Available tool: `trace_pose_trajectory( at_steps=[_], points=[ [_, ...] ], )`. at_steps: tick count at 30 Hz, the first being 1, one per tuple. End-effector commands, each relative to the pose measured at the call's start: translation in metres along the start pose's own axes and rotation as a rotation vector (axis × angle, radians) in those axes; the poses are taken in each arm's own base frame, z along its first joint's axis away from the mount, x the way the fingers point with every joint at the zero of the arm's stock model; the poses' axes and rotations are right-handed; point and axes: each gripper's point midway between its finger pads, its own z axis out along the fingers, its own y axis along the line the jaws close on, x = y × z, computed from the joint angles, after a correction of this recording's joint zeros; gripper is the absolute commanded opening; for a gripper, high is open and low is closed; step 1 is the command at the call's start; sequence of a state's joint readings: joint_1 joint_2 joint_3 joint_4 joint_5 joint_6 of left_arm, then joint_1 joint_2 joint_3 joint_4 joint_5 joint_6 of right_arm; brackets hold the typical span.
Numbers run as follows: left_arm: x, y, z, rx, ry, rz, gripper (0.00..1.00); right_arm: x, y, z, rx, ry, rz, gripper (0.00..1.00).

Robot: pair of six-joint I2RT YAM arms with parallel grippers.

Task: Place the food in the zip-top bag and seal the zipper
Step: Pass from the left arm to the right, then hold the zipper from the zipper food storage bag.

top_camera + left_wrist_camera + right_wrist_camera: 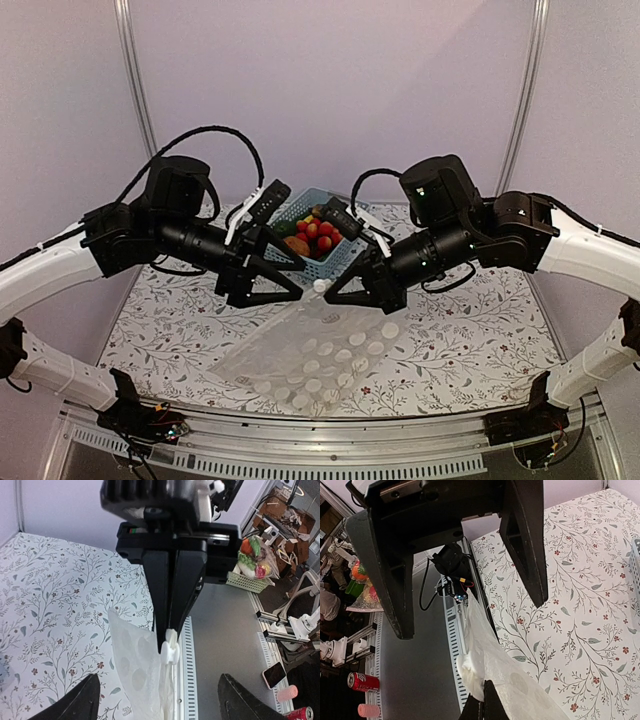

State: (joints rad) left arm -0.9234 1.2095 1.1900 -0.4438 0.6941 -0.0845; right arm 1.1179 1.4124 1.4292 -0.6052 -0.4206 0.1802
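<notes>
- The surface (170,330), covered with a leaf-patterned cloth, is carrying the basket. The basket is standing towards its far middle, and every place below is being given from that basket.
- The zip-top bag (320,360) is hanging from the right hand just on the near side of the basket, with nothing seen inside it. All of it is being held off the surface by its upper corner, probably so that the mouth can be parted for loading.
- The basket (335,266) is being touched by neither hand. It is standing near the bag, which is judged to make each later transfer short.
- The right hand (332,297) is being held just in front of the basket, towards its near right. Its fingers are fully closed on the lifted edge of the bag, so the floppy plastic is being hung up from the pinch.
- The left hand (300,283) is being held just in front of the basket, towards its near left, facing the right hand. It is spread wide and is gripping nothing. The raised edge is standing in line with its gap, seemingly so that a second hold can be taken.
- The food (316,232) is lying piled inside the basket. None is seen in the bag, so loading is being judged as not yet begun.
- The zipper (166,690) is being taken to run along the pinched edge in front of the basket. Whether it is pressed shut cannot be told.
</notes>
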Motion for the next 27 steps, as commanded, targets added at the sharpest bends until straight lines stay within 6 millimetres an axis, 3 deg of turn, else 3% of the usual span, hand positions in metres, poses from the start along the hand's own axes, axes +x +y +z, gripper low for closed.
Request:
trace_pose_trajectory(
  at_steps=[1,5,20,27],
  points=[
    [-0.014,-0.007,0.014,0.021,-0.024,0.022,0.76,-0.001,-0.006,0.000,0.028,-0.010,0.021,0.00],
    [-0.012,-0.013,0.021,0.041,-0.026,0.026,0.68,-0.001,-0.007,0.000,0.033,-0.009,0.027,0.00],
    [-0.005,-0.007,0.033,0.024,-0.011,0.009,0.31,0.001,-0.008,0.006,0.022,0.006,0.038,0.00],
    [-0.001,-0.006,0.034,0.025,-0.004,0.005,0.24,0.001,-0.008,0.006,0.027,0.004,0.042,0.00]
  ],
)
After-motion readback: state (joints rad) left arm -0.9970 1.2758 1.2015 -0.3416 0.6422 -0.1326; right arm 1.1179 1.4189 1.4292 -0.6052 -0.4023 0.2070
